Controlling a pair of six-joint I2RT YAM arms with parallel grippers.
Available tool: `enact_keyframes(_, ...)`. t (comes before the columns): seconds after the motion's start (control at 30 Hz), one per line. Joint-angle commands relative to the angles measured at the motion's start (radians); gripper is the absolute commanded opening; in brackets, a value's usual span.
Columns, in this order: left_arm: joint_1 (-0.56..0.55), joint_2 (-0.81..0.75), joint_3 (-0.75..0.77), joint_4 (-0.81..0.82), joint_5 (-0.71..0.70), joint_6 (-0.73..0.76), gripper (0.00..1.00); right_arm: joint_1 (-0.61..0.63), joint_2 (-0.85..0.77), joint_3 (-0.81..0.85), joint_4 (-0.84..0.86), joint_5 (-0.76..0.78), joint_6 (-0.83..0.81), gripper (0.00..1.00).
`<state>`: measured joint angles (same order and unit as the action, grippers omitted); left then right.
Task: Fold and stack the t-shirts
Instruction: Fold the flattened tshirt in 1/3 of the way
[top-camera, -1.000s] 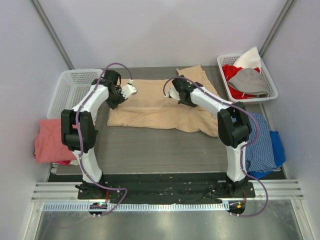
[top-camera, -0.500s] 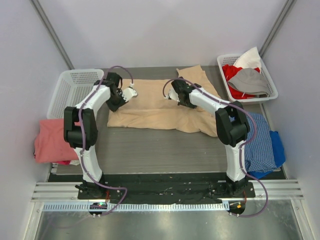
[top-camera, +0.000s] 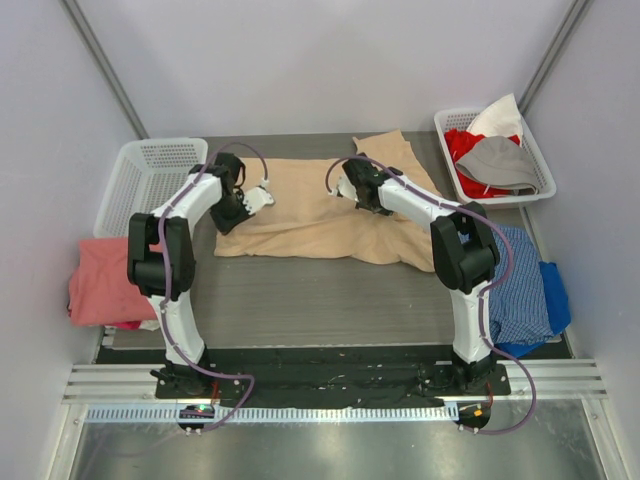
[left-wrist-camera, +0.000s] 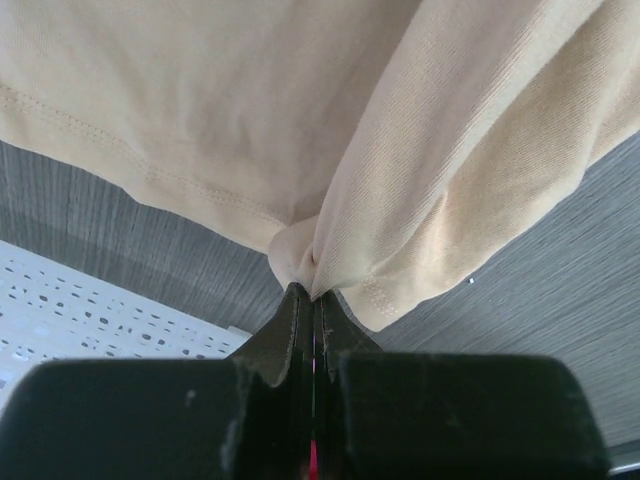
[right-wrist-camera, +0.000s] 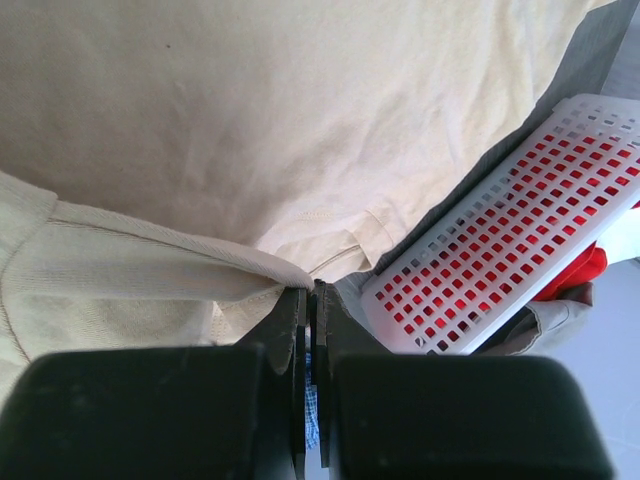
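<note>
A large tan t-shirt lies spread across the middle of the table, partly folded. My left gripper is over its left part, shut on a bunched edge of the tan cloth at the fingertips. My right gripper is over its right part, shut on a fold of the same shirt. A salmon-pink t-shirt lies folded at the table's left edge, away from both grippers.
A white plastic basket stands at the far left and shows in the left wrist view. Another white basket at the far right holds red, grey and white clothes. A blue checked cloth lies at the right edge.
My left gripper has moved nearer to me with the shirt's left edge in it, drawing the cloth over. The right gripper has hardly moved.
</note>
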<state>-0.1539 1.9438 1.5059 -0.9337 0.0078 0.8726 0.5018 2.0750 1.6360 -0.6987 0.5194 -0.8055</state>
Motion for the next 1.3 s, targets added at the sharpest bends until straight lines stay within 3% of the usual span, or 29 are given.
enact_keyframes(0.0, 0.007, -0.011, 0.039, -0.033, -0.028, 0.016, 0.00, -0.003, -0.035, -0.010, 0.045, 0.053, 0.003, 0.01)
enact_keyframes(0.47, -0.001, 0.093, 0.160, 0.003, -0.042, -0.026, 0.08, 0.010, 0.007, 0.051, 0.090, 0.099, 0.002, 0.01)
enact_keyframes(1.27, -0.012, 0.083, 0.116, 0.007, -0.051, -0.015, 0.09, 0.067, 0.057, 0.042, 0.266, 0.174, -0.037, 0.01)
